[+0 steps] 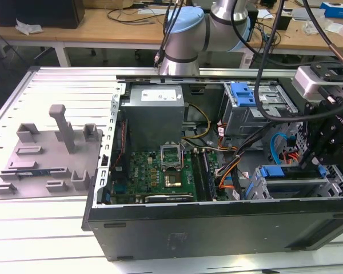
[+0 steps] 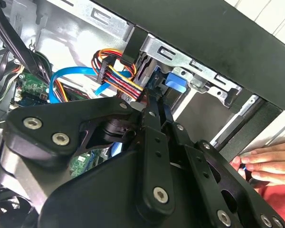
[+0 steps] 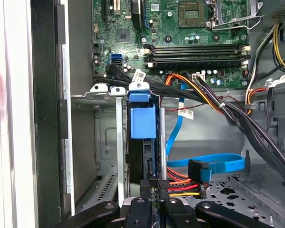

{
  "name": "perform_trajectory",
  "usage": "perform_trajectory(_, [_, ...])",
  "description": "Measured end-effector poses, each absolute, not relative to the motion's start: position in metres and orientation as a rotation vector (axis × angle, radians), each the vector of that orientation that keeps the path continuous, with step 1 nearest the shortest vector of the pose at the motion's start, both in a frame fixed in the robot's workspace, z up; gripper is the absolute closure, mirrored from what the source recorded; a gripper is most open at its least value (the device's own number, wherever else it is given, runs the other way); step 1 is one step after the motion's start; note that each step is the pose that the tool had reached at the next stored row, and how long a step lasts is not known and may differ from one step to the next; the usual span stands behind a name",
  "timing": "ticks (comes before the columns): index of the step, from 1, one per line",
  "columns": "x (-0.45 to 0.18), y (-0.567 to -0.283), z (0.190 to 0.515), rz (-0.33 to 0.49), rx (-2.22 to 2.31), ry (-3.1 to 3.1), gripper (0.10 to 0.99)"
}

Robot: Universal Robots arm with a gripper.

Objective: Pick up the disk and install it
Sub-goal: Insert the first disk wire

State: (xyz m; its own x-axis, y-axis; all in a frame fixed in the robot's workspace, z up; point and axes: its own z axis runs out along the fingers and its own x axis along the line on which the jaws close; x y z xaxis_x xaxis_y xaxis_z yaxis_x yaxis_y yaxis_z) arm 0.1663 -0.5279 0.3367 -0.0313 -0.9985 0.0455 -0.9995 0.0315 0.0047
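disk on edge in the drive cage, pincer pinching it

the gripper point(image 3: 156, 187) has its fingers point(image 2: 151, 142) pressed together on the thin end of the disk point(image 3: 143, 142), which stands on edge in a slot of the metal drive cage point(image 3: 109, 142) at the front corner of the open computer case point(image 1: 217, 222). in the first wrist view the disk's blue carrier bracket shows as a blue block between the cage's upright rails, with a white clip above it. in the exterior view the gripper point(image 1: 308, 162) hangs over the cage at the exterior view's right. just beside the cage lie a flat blue data cable point(image 3: 213, 164) and a bundle of red, orange and yellow power wires point(image 3: 180, 185). beyond them sits the green motherboard point(image 3: 180, 33). in the second wrist view a person's hand point(image 2: 268, 164) rests near the case's outer edge
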Motion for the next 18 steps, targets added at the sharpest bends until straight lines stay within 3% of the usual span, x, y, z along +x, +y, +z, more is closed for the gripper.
perform_trajectory(7, [0.166, -0.529, 0.334, 0.042, 2.161, -2.231, 0.910])
perform_trajectory(8, [0.166, -0.529, 0.334, 0.042, 2.162, -2.231, 0.851])
perform_trajectory(10, [0.166, -0.529, 0.335, 0.044, 2.161, -2.230, 0.851])
perform_trajectory(11, [0.166, -0.529, 0.335, 0.043, 2.161, -2.230, 0.784])
perform_trajectory(18, [0.166, -0.527, 0.357, 0.050, 2.158, -2.227, 0.784])
